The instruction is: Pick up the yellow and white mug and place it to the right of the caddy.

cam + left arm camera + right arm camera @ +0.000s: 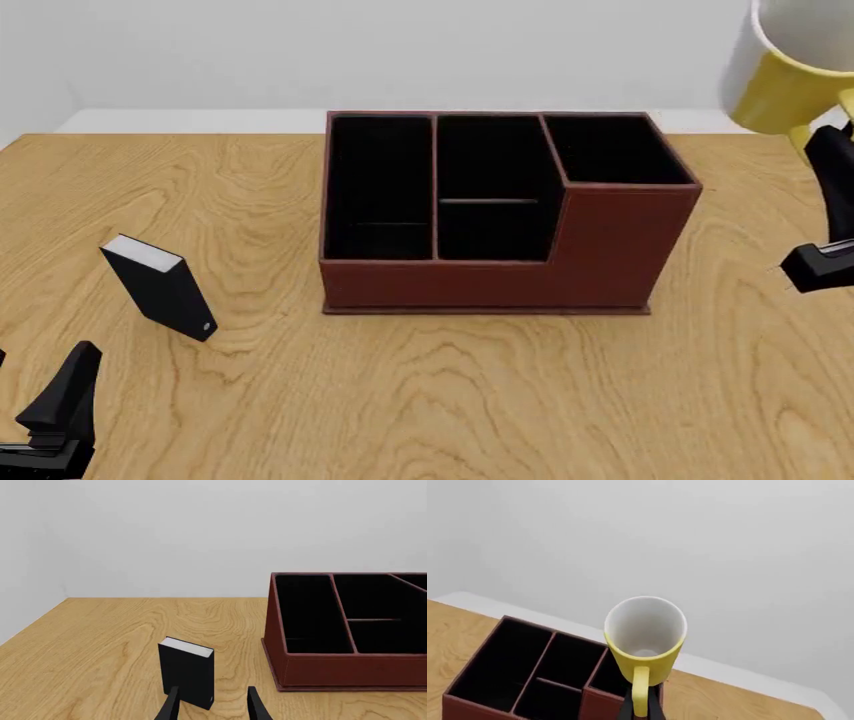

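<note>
Presently we list the following. Item one: the yellow and white mug [790,75], held aloft at the far right of the front view, above and to the right of the caddy, clear of the worktop [441,390]. In the right wrist view its white inside faces the camera and its yellow loop handle points back toward the right gripper [640,707], whose jaws are clamped narrowly on that handle.

Item two: the caddy [534,265], dark red-brown with black-lined compartments and a stepped front, standing at the middle of the worktop.

Item three: a small black block with a white top [160,285], upright on the worktop, well to the left of the caddy.

Item four: the left gripper [212,705], low at the near left corner, jaws spread apart and holding nothing; in its wrist view we see the block just ahead of them.
</note>
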